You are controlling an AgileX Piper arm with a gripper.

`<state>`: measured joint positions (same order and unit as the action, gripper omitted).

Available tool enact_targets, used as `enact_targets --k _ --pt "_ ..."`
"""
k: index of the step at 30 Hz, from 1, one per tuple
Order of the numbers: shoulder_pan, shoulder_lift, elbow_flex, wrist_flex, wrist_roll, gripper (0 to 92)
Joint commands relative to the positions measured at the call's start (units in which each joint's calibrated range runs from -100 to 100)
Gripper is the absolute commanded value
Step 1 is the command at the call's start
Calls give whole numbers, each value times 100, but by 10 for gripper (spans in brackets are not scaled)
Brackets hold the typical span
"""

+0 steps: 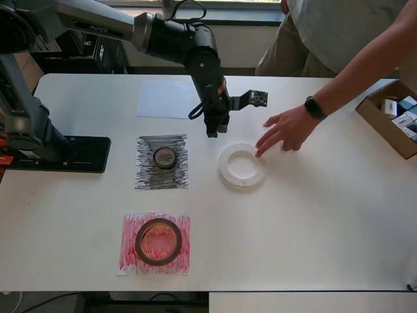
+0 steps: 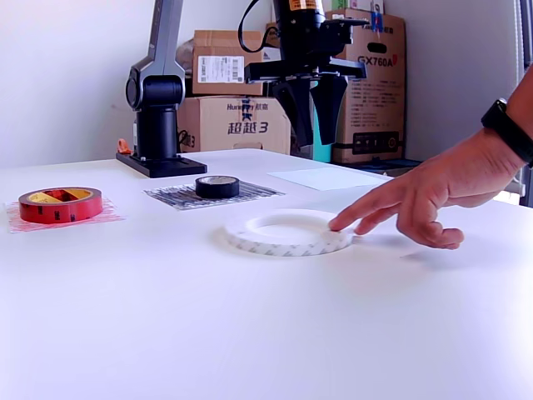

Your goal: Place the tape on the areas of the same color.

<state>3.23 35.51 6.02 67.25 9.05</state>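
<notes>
overhead view gives us a white surface (image 1: 313,235) with three paper sheets in a rough column on its left half: a plain white sheet (image 1: 166,99) farthest up, a black scribbled sheet (image 1: 161,162) below it, and a red scribbled sheet (image 1: 155,244) nearest the bottom edge. we see a small black tape roll (image 1: 165,157) lying flat in the middle of the black sheet, and a red tape roll (image 1: 158,241) lying flat on the red sheet. a white tape roll (image 1: 242,165) lies flat on the bare surface, to the right of the black sheet and apart from every sheet.

a person's hand (image 1: 287,128) reaches in from the upper right, and its fingertips touch the white roll's rim on the upper right side. a dark watch (image 1: 314,107) sits on that wrist.

the robot's gripper (image 1: 212,132) hangs pointing down above the surface, between the white sheet and the white roll, and a little above the roll in this view. in the exterior view we see its fingers (image 2: 297,108) spread apart with nothing between them, well clear of the surface. the arm's base (image 1: 62,154) stands at the left edge of the overhead view. an open cardboard box (image 1: 394,117) with small packets sits at the far right edge. in the exterior view, stacked cartons (image 2: 237,92) stand behind the surface.
</notes>
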Motion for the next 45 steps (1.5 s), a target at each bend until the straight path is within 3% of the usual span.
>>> enact_targets --k 1,20,34,45 --pt "-125 116 -25 -153 -52 437" --pt "-551 51 -52 -348 -110 441" --pt "-1553 70 -924 -272 -126 441" --pt "-2153 144 -952 -272 -650 441"
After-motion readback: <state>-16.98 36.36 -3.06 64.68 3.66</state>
